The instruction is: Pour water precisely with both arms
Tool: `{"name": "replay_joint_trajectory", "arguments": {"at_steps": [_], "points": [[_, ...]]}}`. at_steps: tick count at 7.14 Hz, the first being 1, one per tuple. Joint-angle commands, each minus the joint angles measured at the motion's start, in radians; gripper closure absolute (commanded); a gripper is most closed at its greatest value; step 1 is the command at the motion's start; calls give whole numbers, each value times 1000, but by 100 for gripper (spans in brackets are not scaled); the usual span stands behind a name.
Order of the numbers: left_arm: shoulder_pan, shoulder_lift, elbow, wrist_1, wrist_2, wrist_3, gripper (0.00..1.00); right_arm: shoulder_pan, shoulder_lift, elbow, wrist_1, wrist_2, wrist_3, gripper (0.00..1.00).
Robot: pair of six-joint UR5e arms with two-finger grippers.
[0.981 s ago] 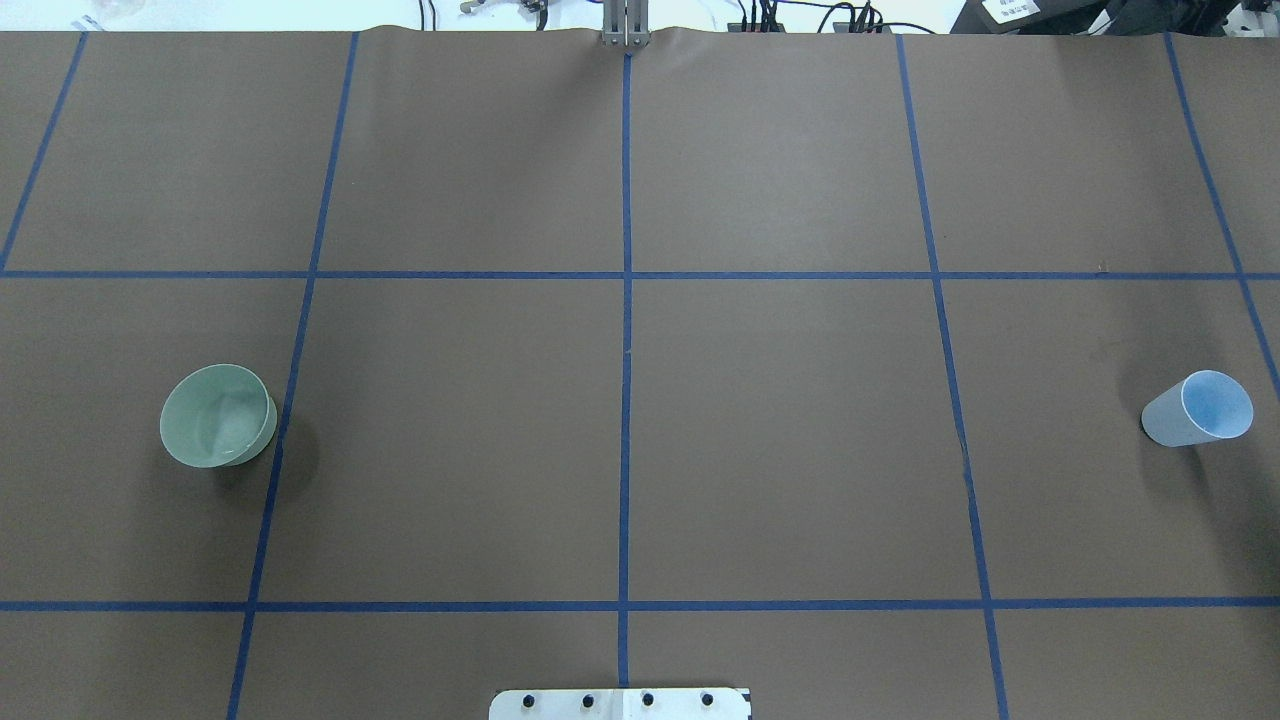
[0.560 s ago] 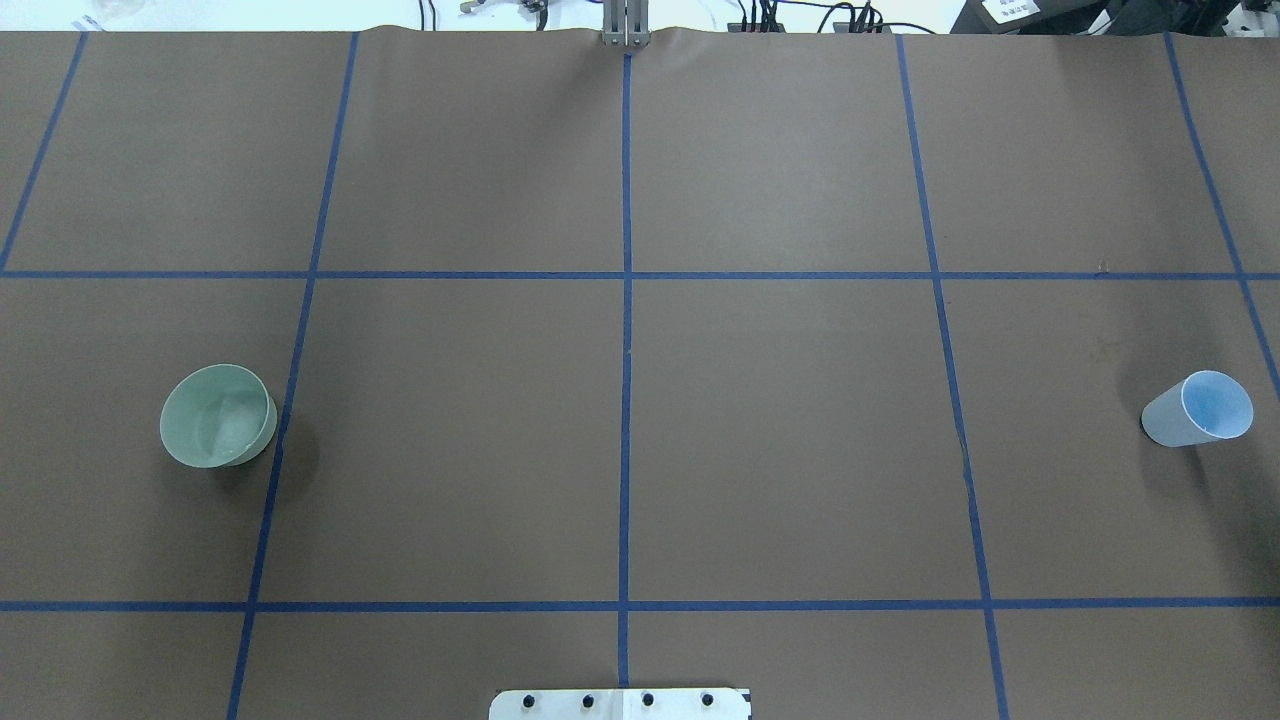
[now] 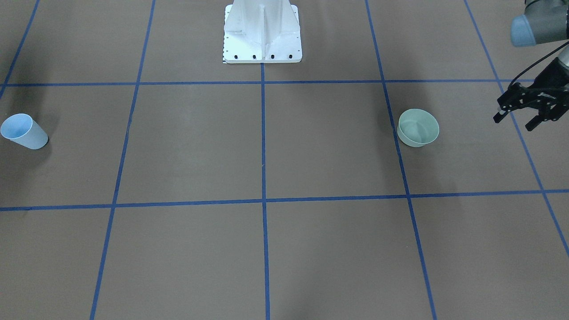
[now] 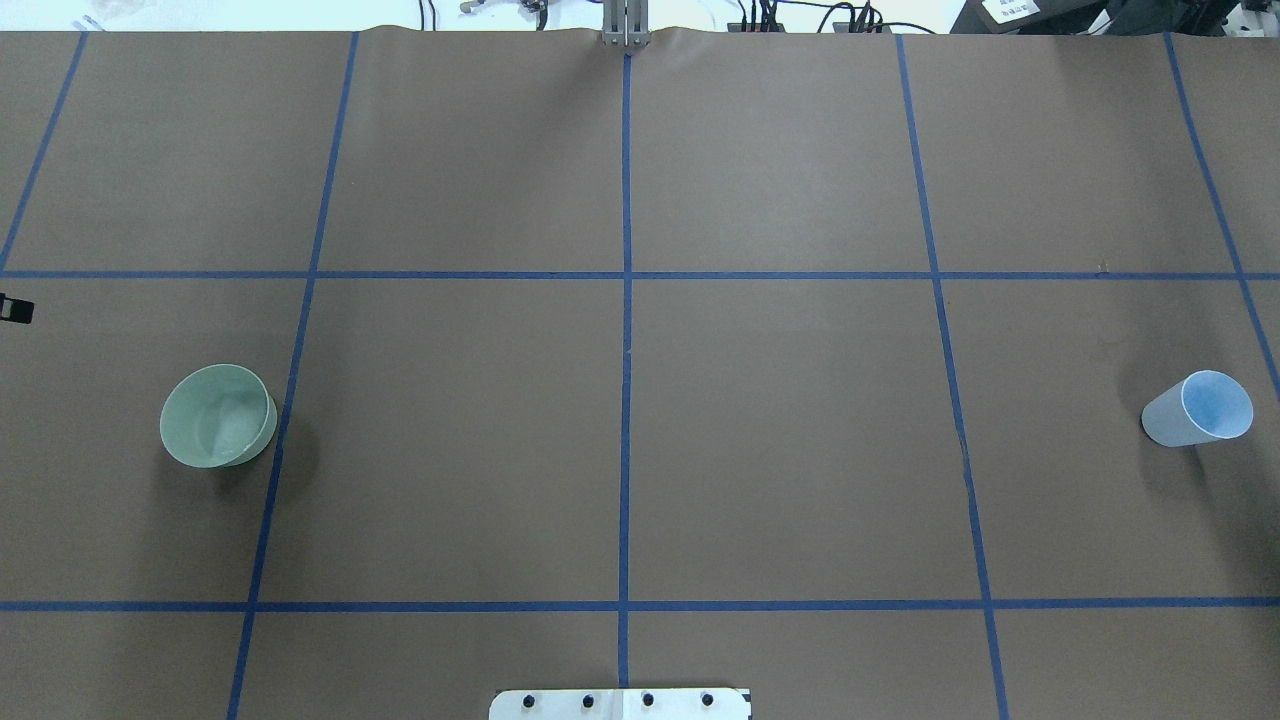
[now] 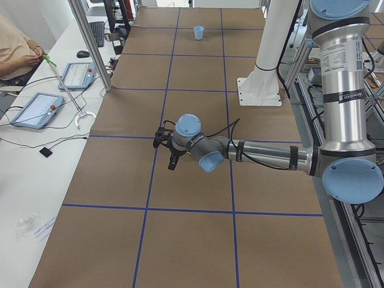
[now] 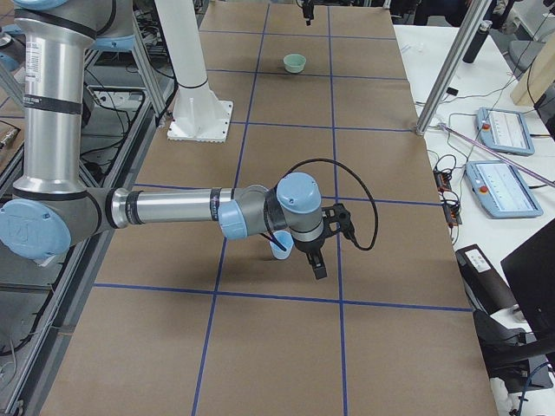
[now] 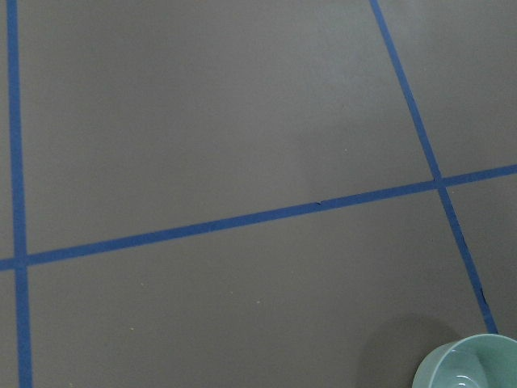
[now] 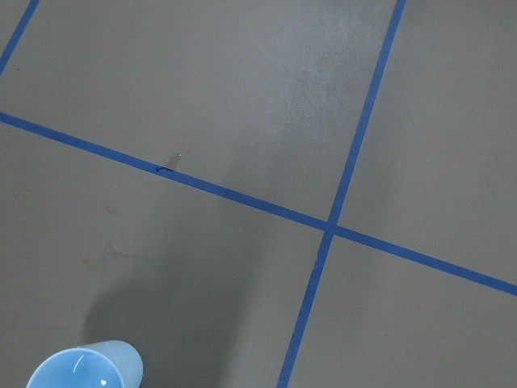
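The left arm (image 5: 264,153), a silver-grey tube with light-blue joint caps, stretches low over the brown paper-covered tabletop (image 4: 780,450) with its blue tape grid. Its black two-finger left gripper (image 3: 514,121) hangs above the surface with the fingers spread apart and nothing between them. Seen from across the table, that gripper sits at about 3 o'clock from the pale green round bowl (image 3: 418,128), near it but clear of it. The bowl stands upright just beside a blue tape line. From overhead only a black sliver of the gripper shows at the left edge, at about 10 o'clock from the bowl. The left wrist camera catches just the bowl's rim in its 5 o'clock corner. The right arm (image 6: 173,208), of the same build, reaches out over the other end of the tabletop, its black right gripper (image 6: 325,247) pointing down close to the light blue tapered cup (image 4: 1197,408). From the right-end camera the upright cup is partly hidden behind the wrist, at about 9 o'clock from the gripper. Those fingers are spread. Bowl and cup stand well apart, with the white bolted pedestal (image 3: 262,31) between them at the robot's edge.
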Motion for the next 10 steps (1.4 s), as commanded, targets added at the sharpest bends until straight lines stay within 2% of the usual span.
{"name": "replay_joint_trajectory", "arguments": {"at_steps": [1,3,4,5,7,8,9,10], "points": [[168,4,-5,-35,109,-135,0,0,-17,3,2,-1,-1,0],[315,3,-26,-33,236,-245,0,0,-19,2,1,-2,0,0],[352,1,-26,-33,266,-270,0,0,-19,0,1,-2,-1,0],[378,-3,-25,-33,295,-289,6,0,-19,0,1,-2,-1,0],[403,-9,-23,-32,300,-292,41,0,-20,1,2,-2,-1,0],[421,-29,-20,-30,300,-319,64,0,-22,2,2,-2,-3,0],[423,-31,-22,-30,300,-321,100,0,-22,0,2,-2,-1,0],[423,-36,-20,-30,300,-321,100,0,-20,0,1,-2,-1,0]]}}
